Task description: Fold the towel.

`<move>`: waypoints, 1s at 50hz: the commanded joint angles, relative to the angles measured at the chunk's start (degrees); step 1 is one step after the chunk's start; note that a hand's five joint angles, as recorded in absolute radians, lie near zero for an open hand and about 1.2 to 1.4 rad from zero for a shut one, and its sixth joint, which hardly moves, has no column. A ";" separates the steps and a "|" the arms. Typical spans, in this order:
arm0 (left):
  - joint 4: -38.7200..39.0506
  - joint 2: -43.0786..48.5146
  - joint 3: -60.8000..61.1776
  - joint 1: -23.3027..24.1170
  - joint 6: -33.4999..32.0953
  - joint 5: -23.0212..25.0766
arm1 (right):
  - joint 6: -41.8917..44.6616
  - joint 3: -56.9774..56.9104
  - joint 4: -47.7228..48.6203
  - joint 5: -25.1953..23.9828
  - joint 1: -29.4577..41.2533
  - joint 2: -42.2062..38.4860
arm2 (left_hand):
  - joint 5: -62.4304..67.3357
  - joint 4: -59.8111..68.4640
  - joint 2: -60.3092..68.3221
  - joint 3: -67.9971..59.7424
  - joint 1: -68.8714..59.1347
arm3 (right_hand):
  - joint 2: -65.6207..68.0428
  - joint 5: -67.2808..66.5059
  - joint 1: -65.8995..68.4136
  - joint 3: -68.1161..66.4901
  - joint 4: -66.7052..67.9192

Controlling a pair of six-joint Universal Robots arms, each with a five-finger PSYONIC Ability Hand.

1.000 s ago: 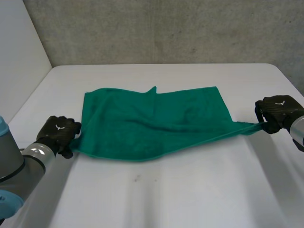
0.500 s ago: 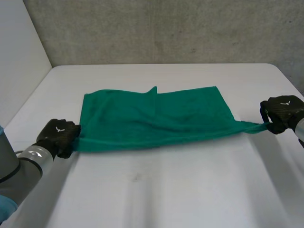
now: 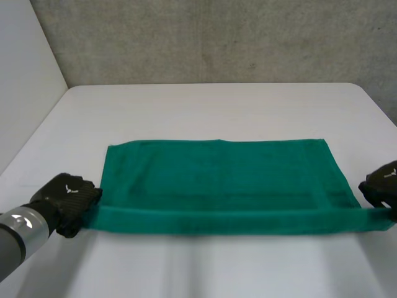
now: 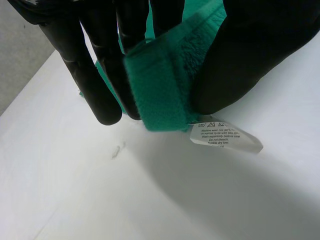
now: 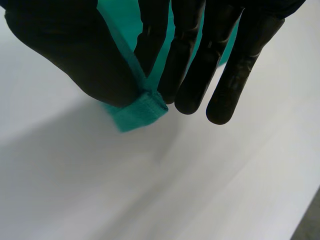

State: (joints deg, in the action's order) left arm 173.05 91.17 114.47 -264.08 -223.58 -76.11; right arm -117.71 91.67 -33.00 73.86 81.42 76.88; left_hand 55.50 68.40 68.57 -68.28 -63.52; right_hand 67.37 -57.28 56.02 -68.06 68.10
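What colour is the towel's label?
White label with dark print; clearest in left wrist view.

White desk, smooth matte top, rounded far corners, runs across the whole head view. Grey rough concrete wall behind the desk's far edge, speckled, a few darker spots. Plain white side panel stands along the desk's left side and meets the concrete wall at the far corner. Small dark scuff mark on the desk top in left wrist view.
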 commanded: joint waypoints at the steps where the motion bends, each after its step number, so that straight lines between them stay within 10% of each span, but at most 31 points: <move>1: 8.17 9.02 -5.30 0.24 -0.10 -2.02 | -6.65 -4.65 10.14 0.67 4.01 -6.82 | 14.50 11.60 11.43 -11.72 -16.48 | 12.63 -12.72 23.98 -11.94 11.90; 21: 21.45 41.43 -38.41 7.00 -0.01 -6.86 | -16.94 -31.96 30.52 8.32 14.03 -32.46 | 8.31 5.41 5.24 -5.53 -10.29 | 12.63 -12.72 23.98 -11.94 11.90; 39: 24.26 48.67 -48.12 7.35 -0.01 -7.38 | -16.67 -44.91 41.09 9.99 15.97 -44.97 | -6.78 -9.69 -9.85 9.56 4.80 | 12.63 -12.72 23.98 -11.94 11.90; 43: 25.49 47.88 -46.71 9.37 -0.01 -7.30 | -16.76 -46.14 40.91 11.65 16.67 -45.85 | -39.55 -42.46 -42.62 42.33 37.57 | -57.37 57.28 -46.02 58.06 -58.10; 50: 27.07 41.29 -43.02 10.52 0.25 -7.47 | -18.43 -45.27 40.48 13.51 16.76 -43.49 | -49.06 -51.96 -52.13 51.84 47.08 | -57.37 57.28 -46.02 58.06 -58.10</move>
State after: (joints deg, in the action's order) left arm 198.95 138.02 68.18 -254.57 -223.58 -83.45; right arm -134.58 45.59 8.14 85.85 98.03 31.10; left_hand 7.45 17.57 17.78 -18.16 -17.92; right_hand 13.13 -4.58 11.78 -13.19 13.77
